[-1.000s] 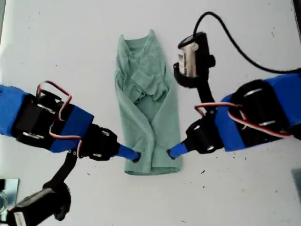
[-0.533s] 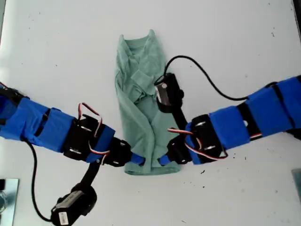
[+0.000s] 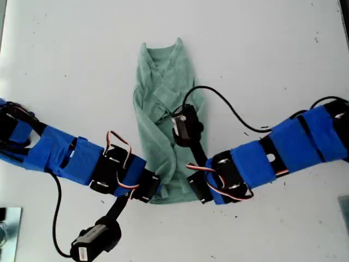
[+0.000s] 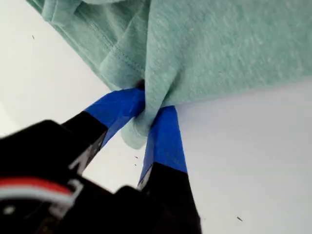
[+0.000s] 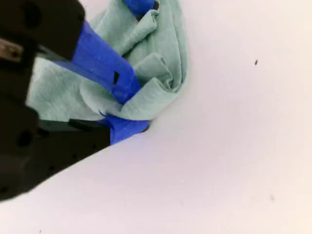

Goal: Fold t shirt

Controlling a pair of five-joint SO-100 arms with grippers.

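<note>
— Grippers first: how do they stand?
— You can note my first gripper (image 4: 151, 119) pinched on a bunched hem corner of the shirt (image 3: 163, 109). My second gripper (image 5: 127, 105) is clamped on another folded corner.
— Any writing?
— You get one small white label on a camera (image 3: 82, 252), too small to read.
— Counts?
— Two arms, one shirt, one white table (image 3: 272, 43).
— Where is the shirt?
— Mid-table in the exterior view, a narrow strip, neck toward the top, both arms at its bottom hem.
</note>
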